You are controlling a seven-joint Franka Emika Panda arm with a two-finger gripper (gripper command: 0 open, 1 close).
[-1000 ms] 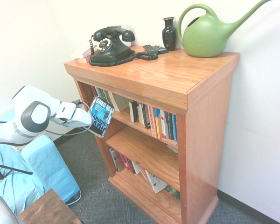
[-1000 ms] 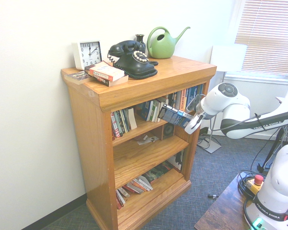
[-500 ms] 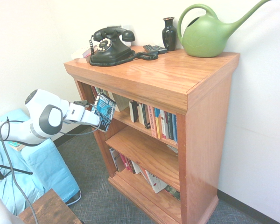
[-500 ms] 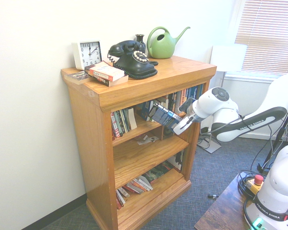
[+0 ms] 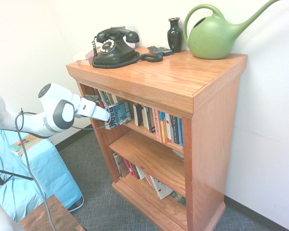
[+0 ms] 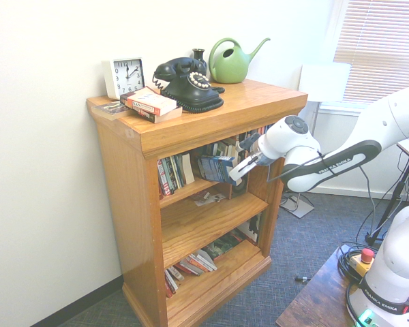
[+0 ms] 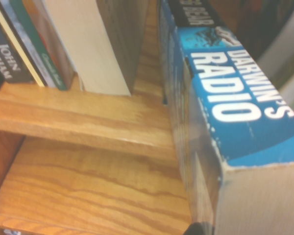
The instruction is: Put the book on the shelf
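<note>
The book [image 5: 119,114], blue and black with white block lettering, is held at the mouth of the top compartment of the shelf [image 5: 183,82], an orange-brown wooden bookcase. My gripper [image 5: 106,117] is shut on the book's near end and reaches in from the left. In the second exterior view the book [image 6: 217,167] sits just above the upper shelf board, in a gap between standing books, with the gripper [image 6: 237,170] behind it. The wrist view shows the book [image 7: 220,93] tilted over the shelf board [image 7: 88,122], beside a pale book [image 7: 88,44].
A black telephone [image 5: 113,47], a dark vase [image 5: 174,33] and a green watering can [image 5: 214,33] stand on the top board, with a clock [image 6: 125,76] and an orange-covered book [image 6: 148,103]. Rows of books [image 5: 159,125] stand in the top and bottom compartments. A dark wooden table [image 5: 50,216] is nearby.
The arm has moved level toward the bookcase. The book has gone from outside the front edge into the mouth of the top compartment, still gripped.
</note>
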